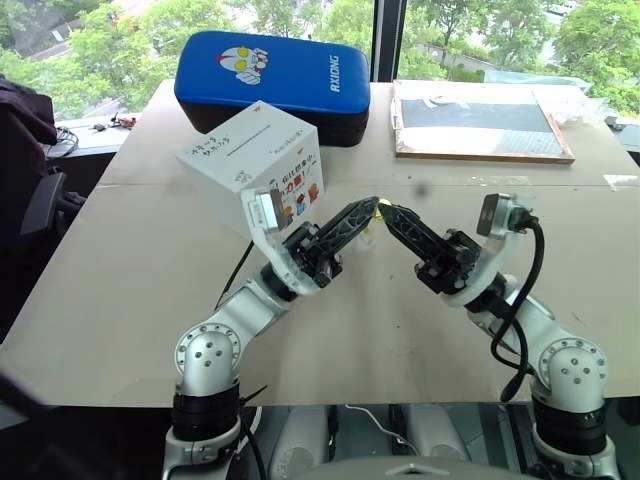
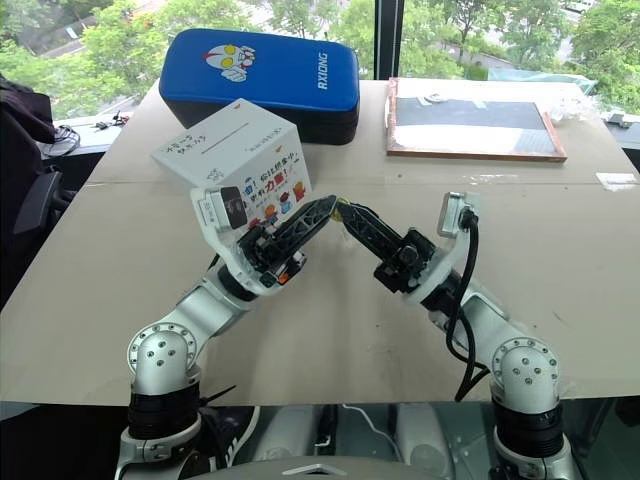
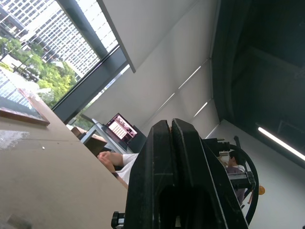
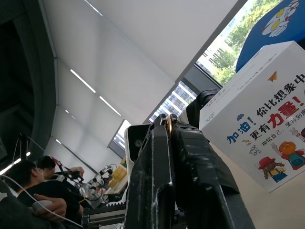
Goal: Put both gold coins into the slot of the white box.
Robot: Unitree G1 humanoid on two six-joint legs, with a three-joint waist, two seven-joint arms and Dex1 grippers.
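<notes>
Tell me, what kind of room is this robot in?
Probably an office or lab high in a building: a big window showing treetops, a wide table, and people at a laptop behind.

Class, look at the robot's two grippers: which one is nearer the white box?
Left. The left gripper reaches up just in front of the white box, beside its picture side. The right gripper meets it tip to tip from the side away from the box.

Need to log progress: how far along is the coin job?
Nothing looks finished: no coin can be seen at the box slot. In hand: the right hand pinches a gold coin edge-on, its tips meeting the shut left hand above the table. Left: getting both coins into the slot.
</notes>
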